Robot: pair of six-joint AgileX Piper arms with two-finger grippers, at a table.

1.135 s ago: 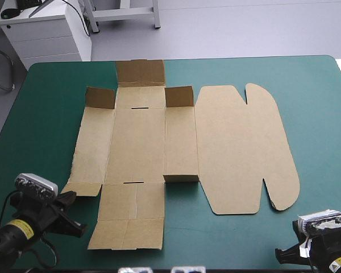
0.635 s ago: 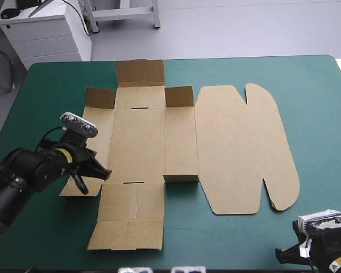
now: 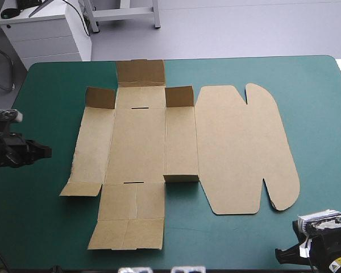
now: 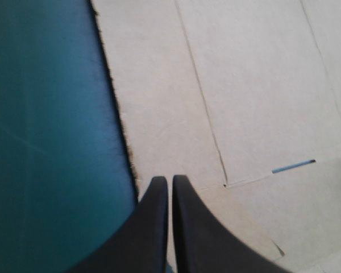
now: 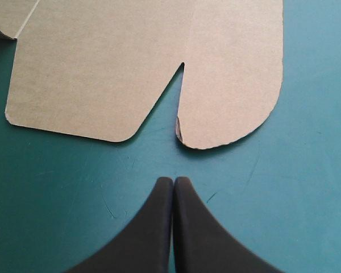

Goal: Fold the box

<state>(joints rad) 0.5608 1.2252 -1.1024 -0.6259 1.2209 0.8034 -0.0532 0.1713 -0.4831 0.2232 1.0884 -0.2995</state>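
The brown box (image 3: 139, 142) lies as a flat cut sheet in the middle of the table. Its two far corner flaps (image 3: 100, 98) stand up, and its rounded lid (image 3: 244, 148) is spread flat to the right. My left gripper (image 3: 45, 151) is shut near the table's left edge, apart from the sheet. In the left wrist view its tips (image 4: 170, 180) point at the ragged left edge of the box (image 4: 244, 85). My right gripper (image 5: 173, 181) is shut and holds nothing. It hovers over the cover just short of the lid's notched tab (image 5: 233, 85), at the table's near right corner (image 3: 284, 255).
The teal-green cover (image 3: 318, 114) shows on every side of the sheet, widest at the left and right. The far flap (image 3: 140, 73) reaches close to the table's far edge. The near flap (image 3: 128, 233) ends close to the front edge.
The left arm rose from the near left corner and passed over the box's left panel. It has now drawn back to the table's left edge. Box and right arm are unchanged.
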